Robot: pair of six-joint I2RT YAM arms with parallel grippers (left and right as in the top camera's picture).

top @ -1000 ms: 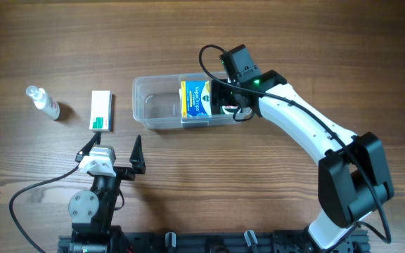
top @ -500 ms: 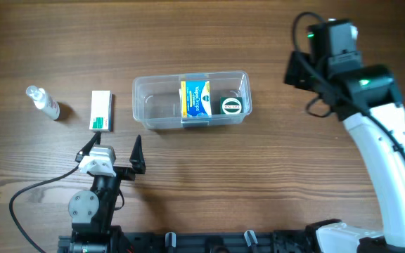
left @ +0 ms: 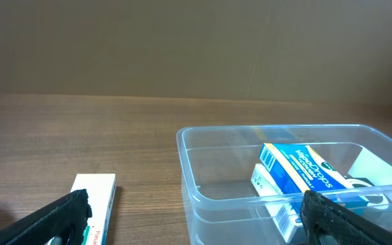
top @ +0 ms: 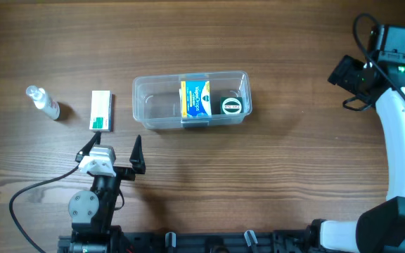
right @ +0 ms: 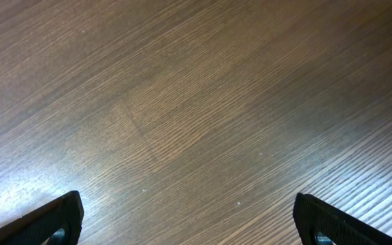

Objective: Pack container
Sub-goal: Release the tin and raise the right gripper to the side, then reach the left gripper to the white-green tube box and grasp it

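My right tool (right: 196, 228) hangs wide open and empty over bare desk (right: 182, 102), well to the right of the container (top: 140, 105). My left tool (top: 114, 152), also spread and empty, sits near the container's left end. Inside the container lie a blue-yellow box (top: 195, 97) and a round green-topped item (top: 231, 106).

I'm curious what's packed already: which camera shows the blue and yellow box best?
The overhead view: the blue and yellow box shows its label inside the container. Left wrist sees it tilted, through the clear wall; right wrist sees only table.
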